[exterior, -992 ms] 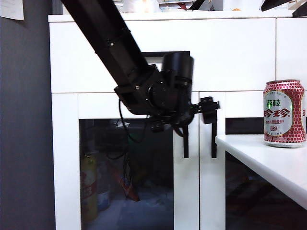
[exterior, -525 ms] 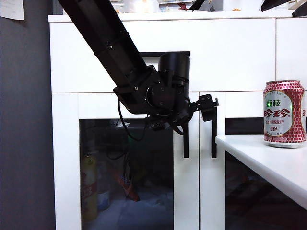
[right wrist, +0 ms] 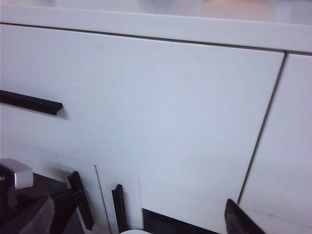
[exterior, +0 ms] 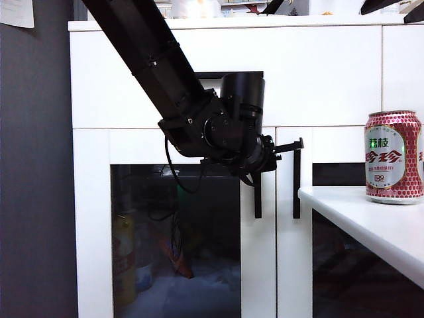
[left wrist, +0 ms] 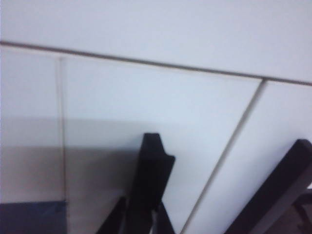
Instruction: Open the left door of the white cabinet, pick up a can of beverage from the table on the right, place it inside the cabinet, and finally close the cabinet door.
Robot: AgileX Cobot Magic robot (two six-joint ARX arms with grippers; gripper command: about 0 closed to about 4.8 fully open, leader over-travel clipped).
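The white cabinet (exterior: 318,79) fills the exterior view. Its left door (exterior: 93,218) stands closed, with a dark glass pane and a vertical black handle (exterior: 257,195) on its right edge. My left gripper (exterior: 286,146) is at the top of that handle. In the left wrist view the handle (left wrist: 152,170) runs down between the fingers (left wrist: 116,220), which press on both sides of it. The red can of beverage (exterior: 393,157) stands upright on the white table (exterior: 371,225) at the right. My right gripper (right wrist: 136,226) hangs wide open in front of the cabinet, with nothing in it.
The twin right door's handle (exterior: 296,185) is about a hand's width from the gripped one. Above is the drawer with a horizontal black handle (right wrist: 30,103). Behind the left glass stand a yellow bottle (exterior: 122,258) and a red packet (exterior: 175,255). A dark wall (exterior: 33,165) borders the cabinet's left.
The left gripper's jaws stood wide apart at the handle and have now closed in on it. The arm itself has hardly shifted. The door and the can have not moved.
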